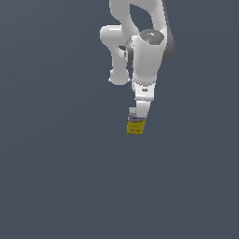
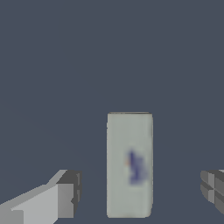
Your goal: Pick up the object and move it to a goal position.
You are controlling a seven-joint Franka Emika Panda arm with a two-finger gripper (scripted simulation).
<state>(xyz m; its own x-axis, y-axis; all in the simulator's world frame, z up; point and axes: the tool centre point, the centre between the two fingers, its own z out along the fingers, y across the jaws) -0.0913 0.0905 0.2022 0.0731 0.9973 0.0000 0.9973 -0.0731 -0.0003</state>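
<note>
A white Panda arm (image 1: 147, 56) reaches down over a plain grey-blue floor (image 1: 56, 177), its gripper (image 2: 140, 192) spread wide above a small sugar carton (image 1: 136, 122). The wrist view shows the carton's pale top face (image 2: 130, 164), marked with a blurred blue smudge, lying between the two fingertips (image 2: 68, 194) with clear gaps on both sides. Nothing is grasped. In the exterior view, the carton's yellow lower part shows just below the hand, apparently resting on the floor.

Carton (image 2: 129, 164) sits between the pincer's (image 2: 140, 194) spread fingers.
</note>
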